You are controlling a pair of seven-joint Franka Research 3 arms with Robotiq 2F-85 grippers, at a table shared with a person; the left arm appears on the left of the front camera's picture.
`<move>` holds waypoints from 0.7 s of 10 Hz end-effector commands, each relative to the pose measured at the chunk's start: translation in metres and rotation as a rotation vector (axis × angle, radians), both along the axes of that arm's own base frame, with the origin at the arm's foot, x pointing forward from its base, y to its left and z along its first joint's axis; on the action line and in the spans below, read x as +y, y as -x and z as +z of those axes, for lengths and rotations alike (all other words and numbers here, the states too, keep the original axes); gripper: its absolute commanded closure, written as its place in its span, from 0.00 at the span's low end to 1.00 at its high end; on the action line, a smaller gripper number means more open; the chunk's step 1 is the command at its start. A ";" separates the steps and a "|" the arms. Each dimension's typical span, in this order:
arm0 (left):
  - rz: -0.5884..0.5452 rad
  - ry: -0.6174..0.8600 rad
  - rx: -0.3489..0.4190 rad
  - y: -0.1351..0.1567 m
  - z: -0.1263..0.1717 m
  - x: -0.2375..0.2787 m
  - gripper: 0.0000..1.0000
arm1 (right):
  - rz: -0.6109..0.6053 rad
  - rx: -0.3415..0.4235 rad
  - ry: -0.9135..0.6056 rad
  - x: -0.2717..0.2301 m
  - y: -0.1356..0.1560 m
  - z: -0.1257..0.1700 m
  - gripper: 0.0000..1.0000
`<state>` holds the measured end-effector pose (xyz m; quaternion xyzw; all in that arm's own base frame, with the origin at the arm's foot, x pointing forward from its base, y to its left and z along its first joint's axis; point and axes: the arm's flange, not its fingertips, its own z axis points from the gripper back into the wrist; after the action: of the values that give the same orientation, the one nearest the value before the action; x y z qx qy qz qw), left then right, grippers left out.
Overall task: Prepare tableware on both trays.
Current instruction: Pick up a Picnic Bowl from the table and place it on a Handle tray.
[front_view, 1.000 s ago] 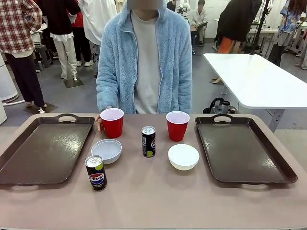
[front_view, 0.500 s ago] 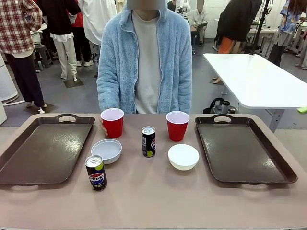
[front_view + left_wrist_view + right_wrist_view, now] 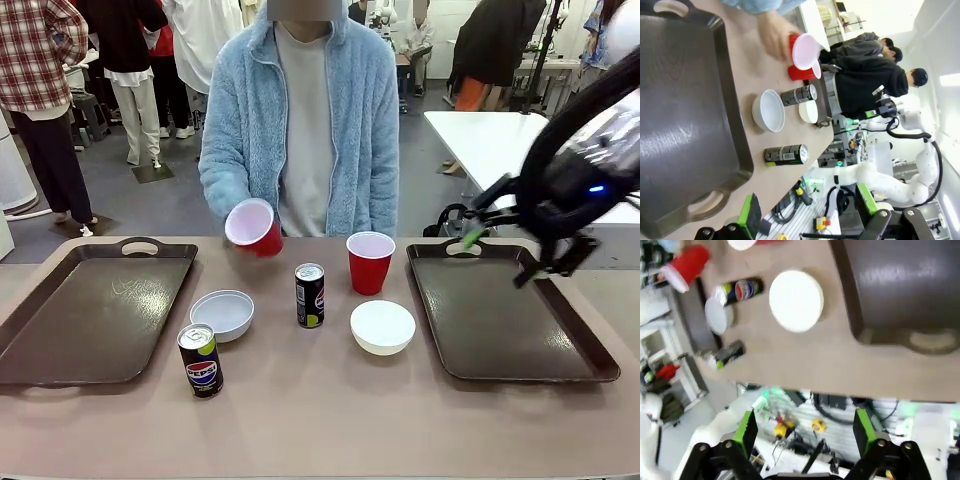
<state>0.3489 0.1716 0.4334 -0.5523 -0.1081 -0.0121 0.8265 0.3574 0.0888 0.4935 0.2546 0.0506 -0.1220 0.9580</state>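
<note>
Across the table, a person's hand holds one red cup (image 3: 254,228) tilted in the air. The other red cup (image 3: 370,262) stands between the two brown trays (image 3: 90,310) (image 3: 500,325), along with two white bowls (image 3: 222,315) (image 3: 383,327), a black can (image 3: 310,295) and a Pepsi can (image 3: 201,360). My right gripper (image 3: 500,256) hangs open above the right tray's far end. In the right wrist view its fingers (image 3: 746,432) are spread wide. My left gripper (image 3: 807,210) is open and holds nothing, off to the side of the left tray (image 3: 685,115).
The person in a light blue fleece (image 3: 300,120) stands at the far edge, opposite the middle. A white table (image 3: 530,165) stands behind on the right. Other people stand farther back. Bare tabletop (image 3: 330,420) lies in front of the cans.
The person has lifted the left red cup off the table and tipped it. My right arm has swung into the front view from the right, over the right tray.
</note>
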 end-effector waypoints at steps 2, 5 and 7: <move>0.004 0.008 0.001 0.000 0.002 0.000 0.00 | -0.053 -0.082 0.205 0.059 -0.042 -0.054 0.00; 0.004 0.008 0.001 0.000 0.002 0.000 0.00 | 0.042 -0.138 0.303 0.071 -0.055 -0.088 0.00; 0.004 0.008 0.001 0.000 0.002 0.000 0.00 | 0.019 -0.157 0.250 0.078 -0.048 -0.073 0.00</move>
<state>0.3488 0.1718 0.4333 -0.5523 -0.1080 -0.0118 0.8265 0.4121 0.1648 0.4094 0.1301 -0.0379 -0.0845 0.9872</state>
